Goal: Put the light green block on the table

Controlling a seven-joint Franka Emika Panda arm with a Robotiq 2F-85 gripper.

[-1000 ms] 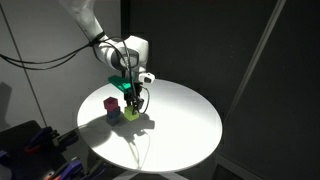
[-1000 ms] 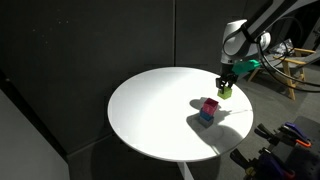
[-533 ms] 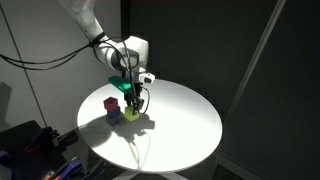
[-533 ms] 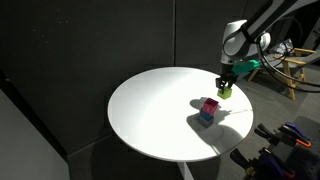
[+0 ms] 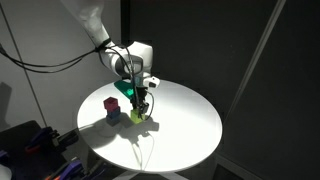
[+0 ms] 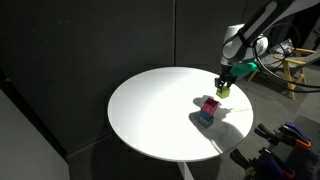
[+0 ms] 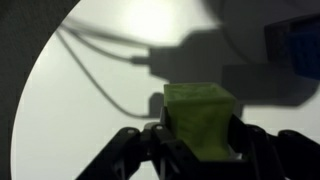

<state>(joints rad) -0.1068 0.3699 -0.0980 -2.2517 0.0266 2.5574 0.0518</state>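
My gripper point(image 5: 140, 108) is shut on the light green block point(image 5: 139, 115), a small lime cube held well above the round white table point(image 5: 190, 130). In the wrist view the light green block point(image 7: 200, 120) sits between my two dark fingers point(image 7: 200, 140), over the white table point(image 7: 90, 110). In an exterior view the block point(image 6: 224, 90) hangs in my gripper point(image 6: 225, 85) near the table's point(image 6: 150, 115) edge. A magenta cube point(image 5: 111, 103) stands on a dark blue cube point(image 5: 113, 115) beside the gripper; both also show in an exterior view point(image 6: 209, 105).
The blue cube shows at the wrist view's upper right point(image 7: 300, 45). Dark curtains surround the table. Clutter lies beside the table, and cables hang from my arm. A wooden chair frame point(image 6: 285, 65) stands beyond the table.
The gripper with the light green block has shifted slightly sideways, away from the stacked cubes; the stack has not moved.
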